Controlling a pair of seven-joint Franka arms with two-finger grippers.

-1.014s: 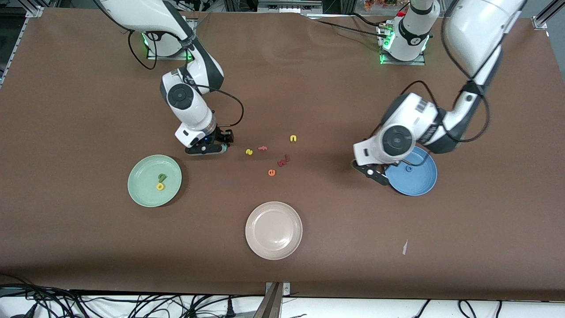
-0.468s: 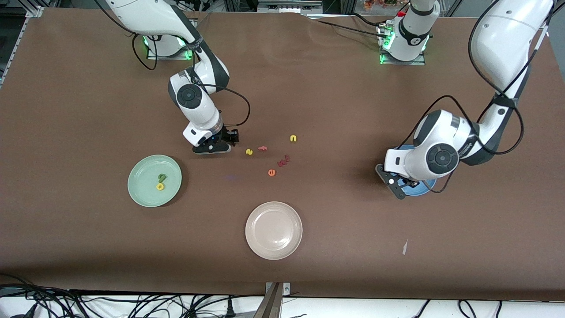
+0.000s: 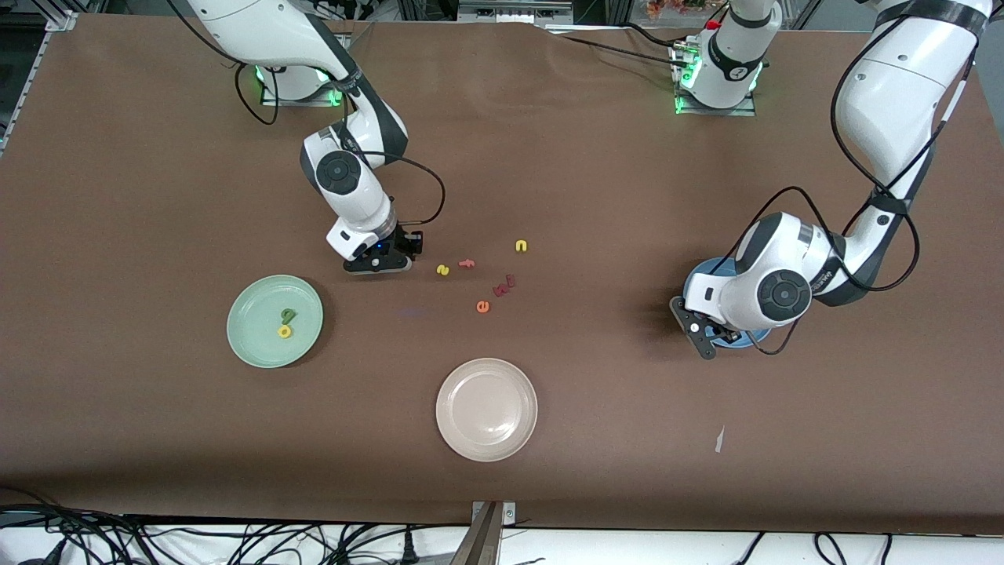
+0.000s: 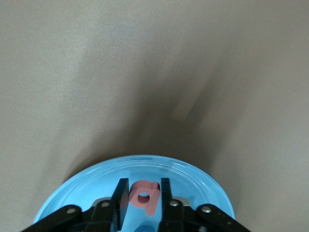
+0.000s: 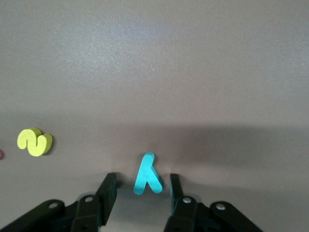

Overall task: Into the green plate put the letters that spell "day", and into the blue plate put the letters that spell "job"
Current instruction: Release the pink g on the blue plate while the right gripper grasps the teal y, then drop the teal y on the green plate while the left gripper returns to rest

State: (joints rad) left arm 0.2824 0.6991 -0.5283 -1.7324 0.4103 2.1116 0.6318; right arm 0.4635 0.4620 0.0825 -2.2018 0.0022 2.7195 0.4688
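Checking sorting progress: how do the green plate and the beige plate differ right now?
The green plate holds two small letters, a green one and a yellow one; the beige plate holds nothing. The green plate lies toward the right arm's end of the table; the beige plate lies nearer the front camera, mid-table. Both are round, rimmed and similar in size.

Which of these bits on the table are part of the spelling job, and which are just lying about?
Part of the job:
- green plate, holding the green d and yellow a
- teal y, between the right pincer's fingers
- blue plate
- pink b, in the left pincer over that plate

Lying about:
- beige plate
- yellow s, yellow n
- orange e
- dark red letters
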